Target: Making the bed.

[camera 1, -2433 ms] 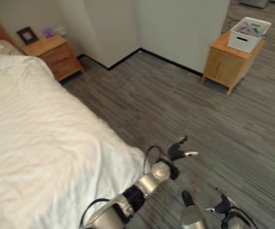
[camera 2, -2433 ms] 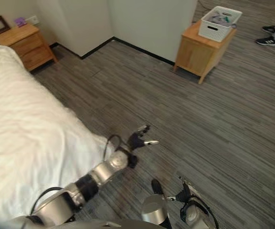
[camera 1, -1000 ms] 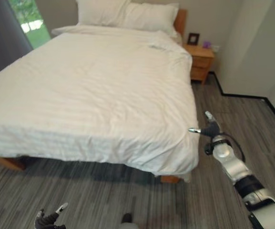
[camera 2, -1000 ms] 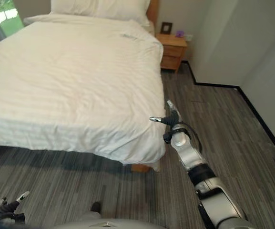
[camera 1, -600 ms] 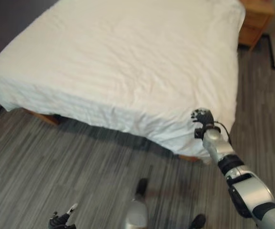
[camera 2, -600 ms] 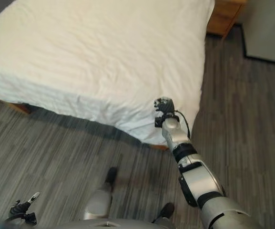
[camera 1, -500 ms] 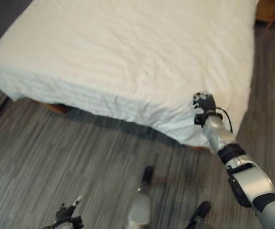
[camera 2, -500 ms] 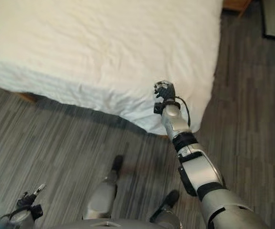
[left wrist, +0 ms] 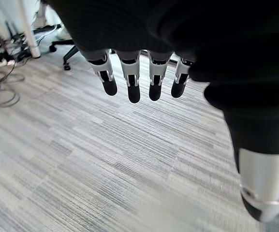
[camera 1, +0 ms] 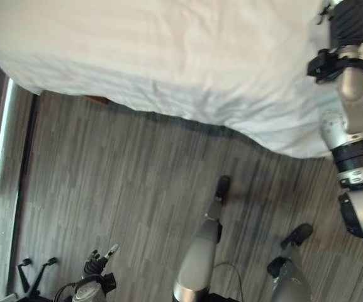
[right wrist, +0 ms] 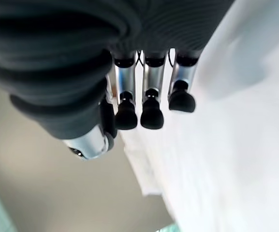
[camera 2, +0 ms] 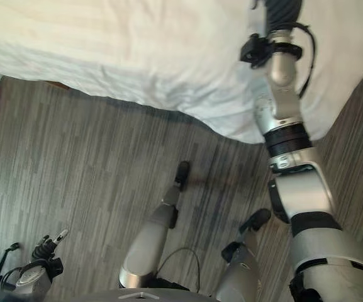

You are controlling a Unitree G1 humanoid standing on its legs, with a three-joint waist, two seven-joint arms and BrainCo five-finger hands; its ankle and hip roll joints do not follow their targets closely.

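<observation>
The bed (camera 1: 168, 56) is lying across the upper part of the head views, covered by a white duvet (camera 2: 137, 69) whose foot edge is hanging down toward the grey plank floor (camera 1: 118, 189). The duvet's surface is showing soft wrinkles and faint stripes, and its lower right corner is drooping lowest, just beside the right arm.

The right hand (camera 1: 352, 19) is reaching out over the duvet near that foot corner, its dark ribbed cover sitting above the white cloth. In the right wrist view the fingers (right wrist: 153, 113) are curled nearly shut in a row, with the thumb (right wrist: 88, 145) apart from them, and the white duvet is spreading out past and beneath the dark tips. No cloth is caught between fingers and thumb; whether the tips are touching the fabric cannot be told.

The left hand (camera 1: 99, 267) is hanging low over the floor, well apart from the bed. In the left wrist view its fingers (left wrist: 132, 82) are pointing straight down, loose and holding nothing, above the bare planks, with the wheeled base of a chair (left wrist: 64, 46) standing farther off.
</observation>
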